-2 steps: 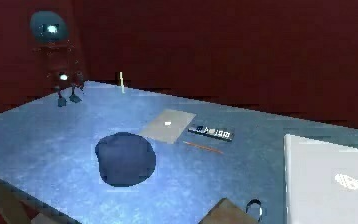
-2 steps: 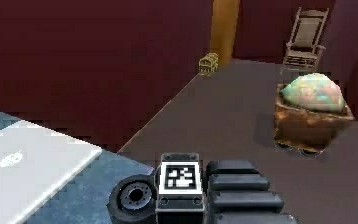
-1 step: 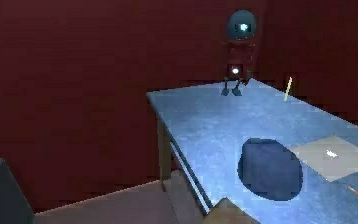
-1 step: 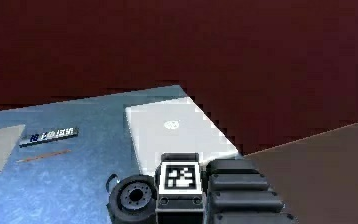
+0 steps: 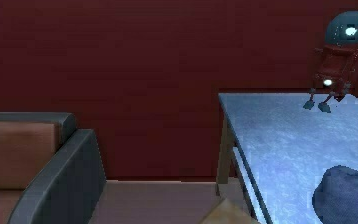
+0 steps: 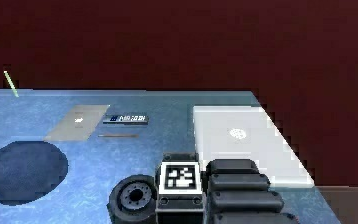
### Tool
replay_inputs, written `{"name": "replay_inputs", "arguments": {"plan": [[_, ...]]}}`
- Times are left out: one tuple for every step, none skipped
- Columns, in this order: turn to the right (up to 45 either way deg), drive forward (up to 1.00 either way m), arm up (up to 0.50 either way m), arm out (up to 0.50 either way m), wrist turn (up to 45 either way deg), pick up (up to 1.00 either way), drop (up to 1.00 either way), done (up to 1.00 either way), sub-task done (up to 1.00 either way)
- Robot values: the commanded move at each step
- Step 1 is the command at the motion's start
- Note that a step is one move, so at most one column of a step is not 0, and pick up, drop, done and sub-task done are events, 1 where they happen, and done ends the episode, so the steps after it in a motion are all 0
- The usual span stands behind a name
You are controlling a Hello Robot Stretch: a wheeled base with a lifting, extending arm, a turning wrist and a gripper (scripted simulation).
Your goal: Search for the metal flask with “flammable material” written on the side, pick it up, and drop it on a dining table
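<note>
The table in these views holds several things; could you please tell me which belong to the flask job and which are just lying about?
Job: table, possibly the drop spot; gripper.
Lying about: white laptop; grey flat device; small dark slab; dark blue lump; robot figurine; armchair.

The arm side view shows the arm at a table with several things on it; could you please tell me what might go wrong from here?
The gripper lies near the white laptop and a dark blue lump, so a sideways swing might knock either. Extending low could scrape the flat grey slab. If the base bumps the table, the red figure near its corner may topple.
</note>
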Motion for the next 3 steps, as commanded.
{"name": "replay_inputs", "arguments": {"plan": [[0.0, 0.0, 0.0, 0.42, 0.0, 0.0, 0.0, 0.0, 0.0], [0.0, 0.0, 0.0, 0.0, 39.0, 0.0, 0.0, 0.0, 0.0], [0.0, 0.0, -0.18, 0.0, 0.0, 0.0, 0.0, 0.0, 0.0]]}}
